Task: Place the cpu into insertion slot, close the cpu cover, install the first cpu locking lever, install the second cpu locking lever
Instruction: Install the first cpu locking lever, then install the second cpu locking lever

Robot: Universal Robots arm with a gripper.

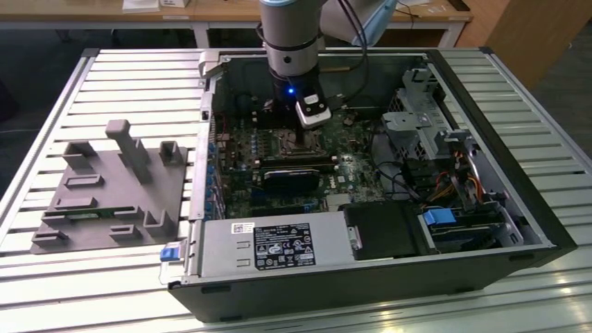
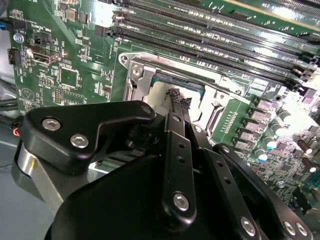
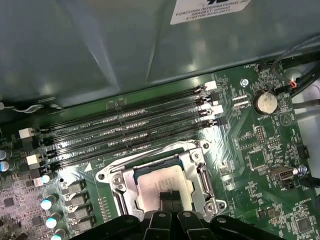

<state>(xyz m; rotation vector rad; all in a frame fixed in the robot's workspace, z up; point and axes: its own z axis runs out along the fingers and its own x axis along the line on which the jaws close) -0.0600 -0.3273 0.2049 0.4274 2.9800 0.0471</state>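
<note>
Silver cpu (image 3: 162, 182) lies seated in the slot (image 3: 119, 181) beside the memory slots (image 3: 125, 127), cover (image 3: 199, 172) apparently down around it; the narrow, empty claw (image 3: 169, 196) touches the chip. Levers not clear.

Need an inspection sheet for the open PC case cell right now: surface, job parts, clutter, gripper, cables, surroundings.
Surface: slatted metal table, open computer case lying on it.
Job's things: cpu sits in the insertion slot; cpu cover frames the chip, seemingly down; locking levers not clear.
Clutter: grey fixture block on the table at the exterior view's left.
Gripper: gripper right over the cpu, fingertips close together; contact cannot be judged.
Cables: bundle inside the case, beside the drive bay, at the exterior view's right.
Surroundings: wooden desks behind the table.
</note>
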